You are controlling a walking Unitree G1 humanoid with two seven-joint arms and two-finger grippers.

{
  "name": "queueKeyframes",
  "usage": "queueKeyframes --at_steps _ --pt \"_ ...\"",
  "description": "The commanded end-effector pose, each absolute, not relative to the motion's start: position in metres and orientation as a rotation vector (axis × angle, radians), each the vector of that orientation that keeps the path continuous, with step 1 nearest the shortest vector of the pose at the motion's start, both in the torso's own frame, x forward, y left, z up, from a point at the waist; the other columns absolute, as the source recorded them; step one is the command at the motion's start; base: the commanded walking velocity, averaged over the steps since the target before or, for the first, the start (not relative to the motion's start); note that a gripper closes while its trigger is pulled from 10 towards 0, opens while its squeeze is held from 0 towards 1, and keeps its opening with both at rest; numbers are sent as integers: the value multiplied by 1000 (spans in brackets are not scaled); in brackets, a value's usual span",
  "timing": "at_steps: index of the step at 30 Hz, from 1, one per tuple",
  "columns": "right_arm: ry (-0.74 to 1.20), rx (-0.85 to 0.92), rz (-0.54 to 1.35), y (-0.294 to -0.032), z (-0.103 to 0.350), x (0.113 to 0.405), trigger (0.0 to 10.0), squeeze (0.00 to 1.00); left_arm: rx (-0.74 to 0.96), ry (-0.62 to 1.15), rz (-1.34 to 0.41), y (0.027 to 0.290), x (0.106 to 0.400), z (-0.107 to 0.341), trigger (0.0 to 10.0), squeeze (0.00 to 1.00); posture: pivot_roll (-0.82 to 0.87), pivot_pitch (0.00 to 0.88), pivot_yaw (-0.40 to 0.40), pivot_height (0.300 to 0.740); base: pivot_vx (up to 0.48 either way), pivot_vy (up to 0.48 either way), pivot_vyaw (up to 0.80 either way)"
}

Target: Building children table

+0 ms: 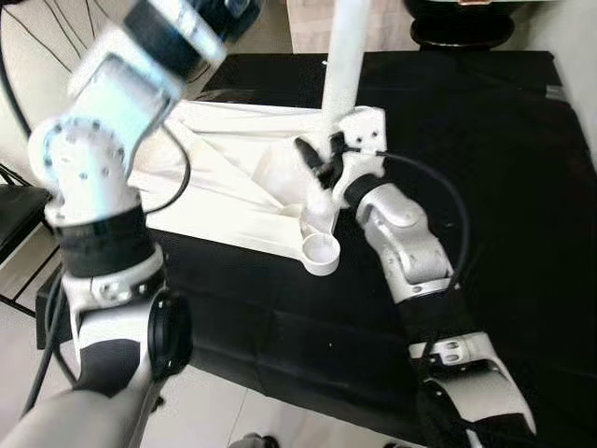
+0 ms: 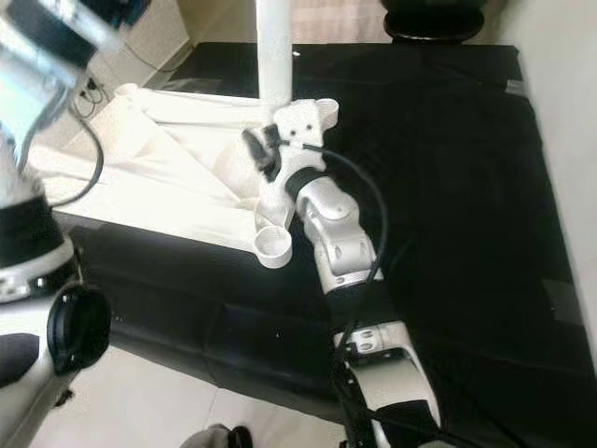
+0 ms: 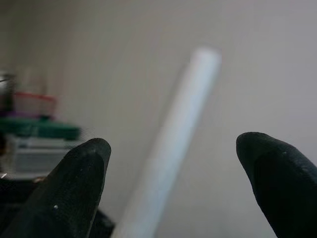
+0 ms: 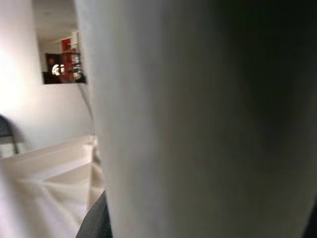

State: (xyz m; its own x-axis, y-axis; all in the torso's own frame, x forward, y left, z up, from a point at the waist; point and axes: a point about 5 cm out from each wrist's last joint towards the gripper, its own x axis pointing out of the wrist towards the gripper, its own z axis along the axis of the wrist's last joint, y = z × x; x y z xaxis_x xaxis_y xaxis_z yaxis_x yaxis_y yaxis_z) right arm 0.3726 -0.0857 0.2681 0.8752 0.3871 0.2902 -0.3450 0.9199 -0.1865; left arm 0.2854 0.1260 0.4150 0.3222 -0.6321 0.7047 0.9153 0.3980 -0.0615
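Observation:
A white children's table top lies upside down on a black surface. One white table leg stands upright at the top's near right corner socket. My right gripper is shut on the leg's lower end; up close the leg is a broad white column. An empty round socket sticks out just in front of the gripper. My left arm is raised and blurred at the left. My left gripper is open, its black fingertips standing either side of the leg, still some way off.
Black cloth covers the work surface, with bare room to the right. A black chair stands at the left edge. A dark round object sits at the far side. A shelf with coloured containers stands behind.

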Motion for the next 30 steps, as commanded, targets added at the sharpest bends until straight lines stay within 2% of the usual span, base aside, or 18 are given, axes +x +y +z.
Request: queueKeyframes --at_steps 1,8,14,15,16,17,18,20,24,26,29,30 --pt "-358 -164 370 -81 271 371 0 0 -489 -657 -1068 130 277 410 10000 0 32 85 92 740 0 0 0" --pt "-404 -264 261 -91 277 372 0 0 -455 -536 -983 124 268 367 10000 0 34 76 86 740 0 0 0" --pt "-405 -256 254 -91 275 373 0 0 -418 -480 -932 119 265 345 10000 0 39 74 78 740 0 0 0" --pt "-405 -236 278 -90 274 372 2471 0 -387 -465 -911 116 267 338 10000 0 40 74 78 740 0 0 0" --pt "-405 -236 278 -90 274 372 2471 0 -387 -465 -911 116 267 338 10000 0 40 74 78 740 0 0 0" --pt "-411 -222 294 -89 274 372 4000 0 -365 -453 -896 115 268 334 10000 0 40 74 78 740 0 0 0" --pt "-413 -187 353 -85 274 370 10000 0 -326 -434 -872 112 270 327 10000 0 37 73 78 740 0 0 0" --pt "-413 -187 353 -85 274 370 10000 0 -326 -434 -872 112 270 327 10000 0 37 73 78 740 0 0 0" --pt "-380 -138 596 -70 269 360 10000 0 -228 -384 -783 105 272 303 10000 0 28 82 77 740 0 0 0" --pt "-355 -135 652 -68 266 357 10000 0 -210 -369 -749 104 270 296 10000 0 28 85 75 740 0 0 0" --pt "-279 -156 770 -64 255 351 10000 0 -59 -312 -618 104 269 273 10000 0 30 95 72 740 0 0 0" --pt "-279 -156 770 -64 255 351 10000 0 -59 -312 -618 104 269 273 10000 0 30 95 72 740 0 0 0"
